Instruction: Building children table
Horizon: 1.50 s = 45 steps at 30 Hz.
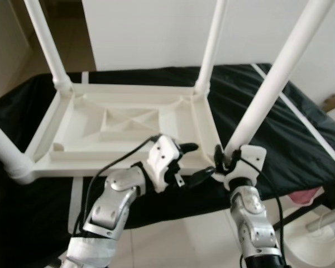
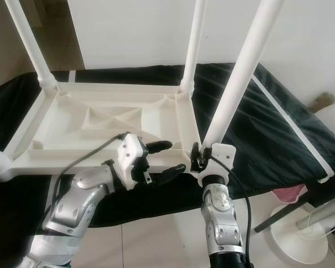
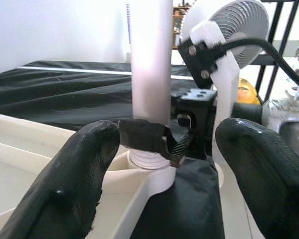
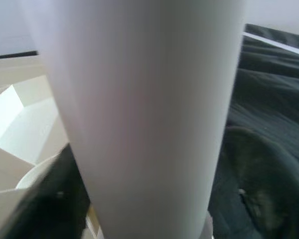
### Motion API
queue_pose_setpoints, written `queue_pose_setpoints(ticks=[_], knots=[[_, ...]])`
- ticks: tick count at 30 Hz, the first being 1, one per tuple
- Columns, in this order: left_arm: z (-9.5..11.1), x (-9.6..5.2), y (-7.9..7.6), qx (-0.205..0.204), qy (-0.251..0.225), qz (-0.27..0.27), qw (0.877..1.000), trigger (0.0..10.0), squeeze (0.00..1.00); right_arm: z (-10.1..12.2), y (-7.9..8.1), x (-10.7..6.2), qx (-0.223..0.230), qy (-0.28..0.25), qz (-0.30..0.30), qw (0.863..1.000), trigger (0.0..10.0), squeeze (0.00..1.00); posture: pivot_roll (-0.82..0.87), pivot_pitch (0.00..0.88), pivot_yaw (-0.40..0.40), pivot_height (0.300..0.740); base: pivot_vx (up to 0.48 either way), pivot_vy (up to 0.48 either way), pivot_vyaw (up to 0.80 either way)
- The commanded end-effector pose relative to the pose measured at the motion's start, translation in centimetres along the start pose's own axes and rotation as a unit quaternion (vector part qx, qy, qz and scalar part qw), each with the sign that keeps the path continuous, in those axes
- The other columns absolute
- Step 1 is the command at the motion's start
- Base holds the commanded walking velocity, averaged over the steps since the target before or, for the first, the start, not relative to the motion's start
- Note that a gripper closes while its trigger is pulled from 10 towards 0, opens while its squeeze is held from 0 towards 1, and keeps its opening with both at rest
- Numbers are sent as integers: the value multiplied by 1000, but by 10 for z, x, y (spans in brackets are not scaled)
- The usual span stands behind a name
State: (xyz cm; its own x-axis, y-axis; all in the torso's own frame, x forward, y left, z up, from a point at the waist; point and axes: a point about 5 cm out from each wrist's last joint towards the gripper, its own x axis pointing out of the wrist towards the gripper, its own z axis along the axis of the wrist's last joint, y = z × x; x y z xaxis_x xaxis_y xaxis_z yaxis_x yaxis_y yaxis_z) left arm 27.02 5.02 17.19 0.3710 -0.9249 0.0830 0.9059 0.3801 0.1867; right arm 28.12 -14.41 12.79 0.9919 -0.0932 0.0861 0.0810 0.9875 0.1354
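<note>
The right gripper (image 1: 228, 161) pinches the near-right table leg (image 1: 271, 89) just above its socket. At its nine o'clock the left gripper (image 1: 188, 163) hangs spread, holding nothing. The upturned children's table (image 1: 128, 125) rests on a black sheet (image 1: 279, 128). If the leg tilts it may jam or pop out. The socket joint is hidden by the fingers, and the leg tops are cut off.

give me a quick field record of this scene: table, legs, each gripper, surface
table: white plastic tabletop lying upside down
legs: four white legs pointing up, near right leg at its corner socket
right gripper: right gripper shut on the near right leg, low down by the socket
left gripper: left gripper open, beside that same corner
surface: black cloth under the tabletop
</note>
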Motion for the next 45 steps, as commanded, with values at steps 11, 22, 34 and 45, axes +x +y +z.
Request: queue_pose_setpoints(ticks=[11,22,34,45], knots=[[2,2,1,4,-2,28,1000,10000,0,14,-11,-1,-21,-24,117,993,10000,0,-7,35,-56,740,0,0,0],[3,3,0,8,-3,22,1000,10000,0,18,-33,12,-72,1,227,971,10000,0,-4,30,-54,740,0,0,0],[4,4,1,10,-5,18,1000,10000,0,16,-30,21,-110,46,352,928,10000,0,-2,29,-52,740,0,0,0],[5,2,0,9,-5,19,1000,10000,0,7,-41,19,-131,81,387,909,0,0,4,36,-54,740,0,0,0]])
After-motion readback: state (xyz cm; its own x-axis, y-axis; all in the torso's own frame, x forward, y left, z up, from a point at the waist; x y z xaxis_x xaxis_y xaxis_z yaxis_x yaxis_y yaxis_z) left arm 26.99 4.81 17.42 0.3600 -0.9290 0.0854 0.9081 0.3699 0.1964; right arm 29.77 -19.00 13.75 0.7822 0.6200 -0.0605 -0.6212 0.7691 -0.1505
